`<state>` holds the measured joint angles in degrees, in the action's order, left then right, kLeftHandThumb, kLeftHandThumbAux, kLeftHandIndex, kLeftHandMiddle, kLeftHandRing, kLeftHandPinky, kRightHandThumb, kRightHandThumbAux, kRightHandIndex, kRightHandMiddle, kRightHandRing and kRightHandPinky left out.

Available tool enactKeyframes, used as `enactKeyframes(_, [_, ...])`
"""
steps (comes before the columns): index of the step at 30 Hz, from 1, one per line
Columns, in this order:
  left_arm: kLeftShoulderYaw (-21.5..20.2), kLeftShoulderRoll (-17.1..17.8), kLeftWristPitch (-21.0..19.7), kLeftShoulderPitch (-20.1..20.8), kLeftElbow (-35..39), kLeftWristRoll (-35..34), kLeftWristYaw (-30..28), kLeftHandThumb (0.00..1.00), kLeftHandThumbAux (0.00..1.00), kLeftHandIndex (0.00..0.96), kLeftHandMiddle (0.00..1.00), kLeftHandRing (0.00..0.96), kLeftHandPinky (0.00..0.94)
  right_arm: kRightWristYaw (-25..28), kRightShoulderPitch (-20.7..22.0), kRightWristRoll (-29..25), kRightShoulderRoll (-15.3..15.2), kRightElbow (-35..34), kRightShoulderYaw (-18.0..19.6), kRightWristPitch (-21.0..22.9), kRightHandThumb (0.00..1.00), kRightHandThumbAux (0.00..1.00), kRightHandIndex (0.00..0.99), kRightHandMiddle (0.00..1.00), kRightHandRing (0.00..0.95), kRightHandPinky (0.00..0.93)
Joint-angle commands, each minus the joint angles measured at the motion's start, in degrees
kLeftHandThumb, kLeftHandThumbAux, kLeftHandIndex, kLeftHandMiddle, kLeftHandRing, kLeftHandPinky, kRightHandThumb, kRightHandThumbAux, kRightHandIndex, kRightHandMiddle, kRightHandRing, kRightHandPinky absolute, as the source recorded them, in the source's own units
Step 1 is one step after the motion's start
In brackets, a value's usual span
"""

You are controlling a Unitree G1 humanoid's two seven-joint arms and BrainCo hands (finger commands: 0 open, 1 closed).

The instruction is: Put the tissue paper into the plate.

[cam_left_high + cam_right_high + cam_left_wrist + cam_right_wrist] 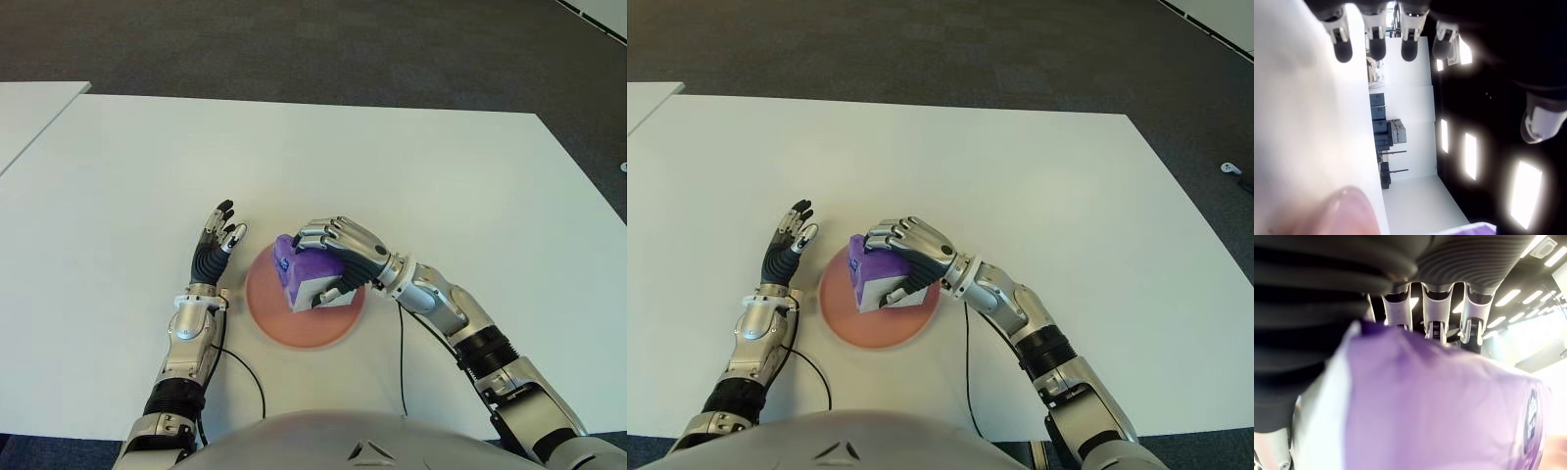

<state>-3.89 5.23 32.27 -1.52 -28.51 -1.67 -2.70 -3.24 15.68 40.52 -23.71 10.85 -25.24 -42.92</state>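
1. Nearest the robot's body, a thin black cable [253, 377] lies curved on the white counter [411, 166], beside the left forearm; a second thin cable [401, 352] runs past the right forearm.
2. The right robot hand [328, 264] reaches in from the right over the pink plate [279, 318]. Its fingers [318, 235] curl over the top of the purple tissue pack [299, 266] and its thumb presses the pack's white lower side, so the pack is pinched in a full grasp.
3. The right wrist view confirms this: the purple wrapper fills the picture, with three fingers [1432, 316] wrapped over its far edge.
4. The tissue pack is over the middle of the plate, tilted, with a white face turned toward the robot. Whether it touches the plate cannot be told.
5. The plate sits on the counter straight ahead of the robot, between the two hands.
6. The left robot hand [217, 240] shows just beside the plate's left rim, holding nothing, with its fingers spread and pointing away from the robot. Its wrist view shows four straight fingertips [1376, 46].
7. Beyond the counter's far edge lies dark carpet [294, 44], and at the far left the corner of a second white counter [29, 108] shows.
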Motion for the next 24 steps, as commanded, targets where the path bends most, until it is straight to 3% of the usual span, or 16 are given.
enactKeyframes(1, [0.2, -0.3, -2.1, -3.3, -3.7, 0.0, -1.1, 0.0, 0.426, 0.0, 0.0, 0.0, 0.0, -2.1, -1.6, 3.0, 0.6, 2.3, -1.2, 0.1, 0.853, 0.679, 0.398, 0.537, 0.812, 0.815])
enactKeyframes(10, [0.3, -0.3, -2.9, -3.6, -2.6, -0.1, -1.4, 0.0, 0.424, 0.0, 0.0, 0.0, 0.0, -4.5, -1.3, 5.5, 0.6, 5.8, -3.8, -0.8, 0.854, 0.678, 0.398, 0.538, 0.812, 0.813])
enactKeyframes(14, [0.3, -0.2, -3.4, -3.7, -2.1, 0.1, -1.1, 0.0, 0.416, 0.0, 0.0, 0.0, 0.0, -3.0, -1.9, 4.7, 0.2, 4.7, -3.8, 0.1, 0.849, 0.677, 0.402, 0.562, 0.753, 0.729])
enactKeyframes(16, [0.3, -0.2, -3.5, -3.8, -2.0, 0.3, -0.9, 0.0, 0.413, 0.0, 0.0, 0.0, 0.0, -0.5, -1.9, 4.9, -0.5, 3.3, -4.0, 1.3, 0.755, 0.698, 0.412, 0.503, 0.57, 0.564])
enactKeyframes(17, [0.3, -0.1, -3.6, -3.9, -1.9, 0.5, -0.7, 0.0, 0.412, 0.0, 0.0, 0.0, 0.0, 1.0, -1.8, 5.1, -1.0, 2.6, -4.2, 2.0, 0.555, 0.615, 0.273, 0.334, 0.365, 0.361])
enactKeyframes(19, [0.3, -0.1, -3.6, -3.9, -1.9, 0.7, -0.5, 0.0, 0.411, 0.0, 0.0, 0.0, 0.0, 3.3, -1.6, 5.4, -1.7, 1.2, -4.4, 2.9, 0.377, 0.543, 0.15, 0.186, 0.186, 0.184])
enactKeyframes(22, [0.3, 0.0, -3.6, -4.0, -2.0, 1.0, -0.3, 0.0, 0.411, 0.0, 0.0, 0.0, 0.0, 6.7, -1.3, 5.9, -3.4, -1.7, -4.4, 3.7, 0.203, 0.451, 0.049, 0.061, 0.061, 0.06])
enactKeyframes(24, [0.2, 0.1, -3.5, -3.9, -2.3, 1.0, -0.4, 0.0, 0.411, 0.0, 0.0, 0.0, 0.0, 7.4, -1.3, 6.6, -4.1, -3.0, -4.3, 3.8, 0.138, 0.406, 0.025, 0.031, 0.031, 0.03])
